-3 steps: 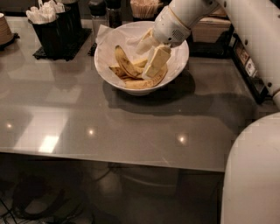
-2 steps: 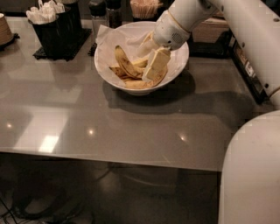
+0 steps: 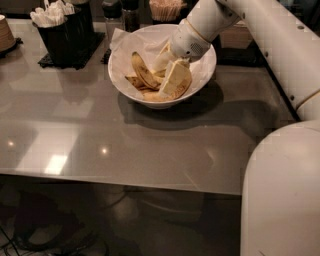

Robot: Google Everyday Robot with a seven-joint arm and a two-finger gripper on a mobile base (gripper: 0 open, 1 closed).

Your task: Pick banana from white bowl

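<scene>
— How many bowls are on the table?

— One: a wide, round, glossy white bowl [image 3: 202, 75] with a crumpled white paper liner [image 3: 120, 40] standing above its rim. It sits on the far half of the smooth grey tabletop [image 3: 125, 145].

— And what lies in it?

— I count three bananas for certain. The curved yellow banana with dark brown streaks [image 3: 142, 70] leans up in the left half of the bowl. A shorter one [image 3: 133, 81] lies just beside it to the left. A browner one [image 3: 152, 96] runs along the bottom near the front wall. Anything more is hidden under the arm.

— Where is the claw?

— The single cream two-finger gripper [image 3: 167, 75] reaches down into the right half of the bowl from the white arm [image 3: 270, 35]. It is just beside the streaked banana. Its two fingers [image 3: 176, 80] stand apart, and nothing shows clamped between them.

— Anything else up there?

— One black cutlery holder with white pieces sticking out [image 3: 62, 37] at the far left. Two dark shakers [image 3: 131, 14] stand behind the bowl.
</scene>
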